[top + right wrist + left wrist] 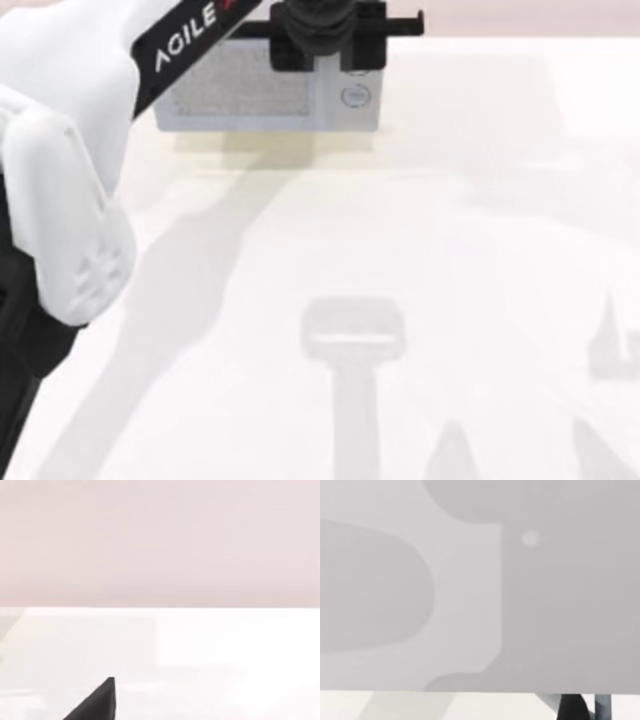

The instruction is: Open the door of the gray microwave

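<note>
**Left arm over the microwave, door shut**

- The gray microwave sits at the far edge of the bench, left of centre in the top view. Its face is toward the camera, with the door flush to the body, so it looks shut.
- 1 round knob shows on the panel beside the door; a 2nd is hidden under the arm.
- The left gripper hangs directly over the microwave's top, above the seam between door and knob panel. I judge it is lining up on the door's handle edge.
- The left fingers are hidden by the wrist body; cannot tell if they are open or closed. The left wrist view is filled by a flat gray surface at close range.
- The door lies just below and slightly left of the left gripper; contact is not visible.
- Right arm is parked; its wrist view shows only bare bench and 1 dark fingertip.
</note>
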{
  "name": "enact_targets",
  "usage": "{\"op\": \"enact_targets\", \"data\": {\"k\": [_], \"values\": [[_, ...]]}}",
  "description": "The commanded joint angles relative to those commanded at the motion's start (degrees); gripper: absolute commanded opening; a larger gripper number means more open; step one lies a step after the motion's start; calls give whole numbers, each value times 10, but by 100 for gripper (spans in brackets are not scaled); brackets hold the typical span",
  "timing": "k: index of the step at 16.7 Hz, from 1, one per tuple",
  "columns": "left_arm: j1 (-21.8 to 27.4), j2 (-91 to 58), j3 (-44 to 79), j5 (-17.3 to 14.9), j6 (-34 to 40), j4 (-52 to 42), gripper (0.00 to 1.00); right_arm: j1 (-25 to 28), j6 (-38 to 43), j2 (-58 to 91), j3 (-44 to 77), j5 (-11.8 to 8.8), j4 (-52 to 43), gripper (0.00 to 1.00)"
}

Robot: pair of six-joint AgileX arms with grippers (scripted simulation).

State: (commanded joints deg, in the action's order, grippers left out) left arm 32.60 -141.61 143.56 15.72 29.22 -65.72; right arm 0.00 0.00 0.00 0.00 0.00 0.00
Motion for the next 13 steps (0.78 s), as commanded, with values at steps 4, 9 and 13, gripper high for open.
{"op": "enact_targets", "data": {"k": [4, 9, 13], "values": [[0, 0, 0, 0, 0, 0, 0, 0, 0, 0, 0, 0, 0, 100], [13, 15, -25, -3, 2, -2, 0, 0, 0, 0, 0, 0, 0, 100], [12, 42, -69, 3, 6, 21, 0, 0, 0, 0, 0, 0, 0, 100]]}}
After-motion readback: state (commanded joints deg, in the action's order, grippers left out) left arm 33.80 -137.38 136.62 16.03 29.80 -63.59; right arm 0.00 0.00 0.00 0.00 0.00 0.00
